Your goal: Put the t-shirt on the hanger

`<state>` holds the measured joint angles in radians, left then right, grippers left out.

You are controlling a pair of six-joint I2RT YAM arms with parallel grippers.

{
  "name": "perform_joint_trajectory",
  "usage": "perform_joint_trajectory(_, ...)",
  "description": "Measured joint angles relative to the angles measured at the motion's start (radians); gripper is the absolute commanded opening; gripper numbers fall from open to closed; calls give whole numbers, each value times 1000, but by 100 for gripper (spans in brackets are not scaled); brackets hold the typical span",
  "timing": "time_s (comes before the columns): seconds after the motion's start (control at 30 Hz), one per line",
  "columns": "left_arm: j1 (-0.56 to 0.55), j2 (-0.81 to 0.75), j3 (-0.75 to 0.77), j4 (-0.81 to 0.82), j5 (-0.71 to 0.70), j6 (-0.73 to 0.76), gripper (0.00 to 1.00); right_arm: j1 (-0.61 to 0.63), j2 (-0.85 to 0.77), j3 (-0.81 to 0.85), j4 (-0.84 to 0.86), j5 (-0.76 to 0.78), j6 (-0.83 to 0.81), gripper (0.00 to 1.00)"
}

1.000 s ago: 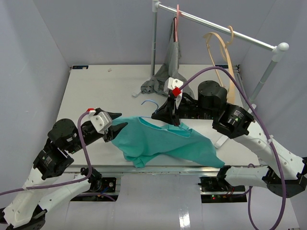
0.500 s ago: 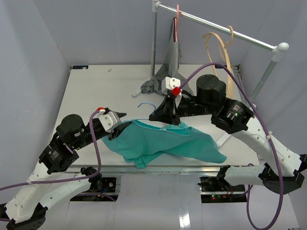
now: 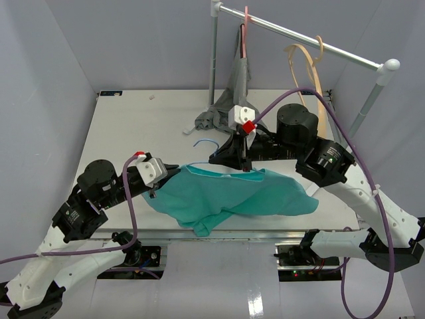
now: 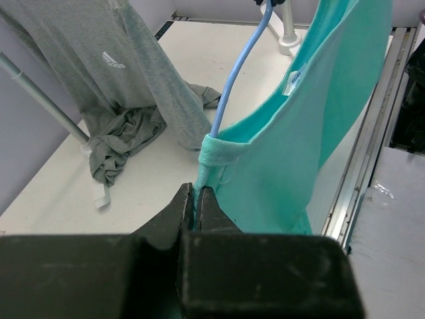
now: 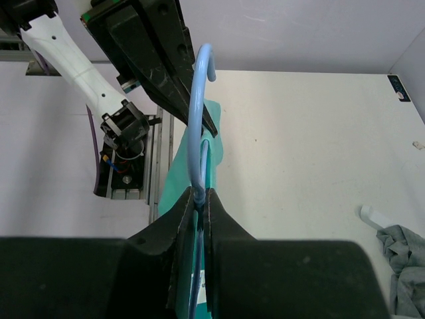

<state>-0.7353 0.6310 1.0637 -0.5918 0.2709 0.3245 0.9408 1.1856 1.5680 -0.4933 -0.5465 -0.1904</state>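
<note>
Where it hangs above the front of the worktop (image 3: 146, 126), the t-shirt (image 3: 232, 196) has its collar lifted, and the hanger (image 4: 236, 80) runs down into the neck opening. My left fingers (image 4: 184, 203) are pinched shut on the collar hem. My right fingers (image 5: 214, 206) are clamped on the hanger's wire below its hook.

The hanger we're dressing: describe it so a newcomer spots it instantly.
Above the white table, find the teal t-shirt at the near edge. The hanger pokes from its collar, pinched by the right tool. It is thin light-blue wire, unlike the tan hanger and pink hanger up on the rail.
</note>
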Motion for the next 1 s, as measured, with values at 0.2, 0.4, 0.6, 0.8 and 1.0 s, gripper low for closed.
perform_joint_trajectory(0.2, -6, 8, 1, -20, 3, -9, 6, -16, -23, -47, 18, 6, -4, 8)
perform_joint_trajectory(0.4, -5, 33, 23, -35, -94, -48, 53, -18, -29, -56, 17, 30, 0, 8)
perform_joint_trajectory(0.6, 12, 83, 84, -90, -167, -79, 65, -24, -48, -55, 18, 60, 22, 8)
perform_joint_trajectory(0.8, 12, 88, 106, -78, 52, -70, 65, -24, -41, -59, 26, 43, 39, 8)
perform_joint_trajectory(1.0, 12, 82, 109, -65, 34, -61, 64, -23, -41, -71, 42, 51, 53, 8)
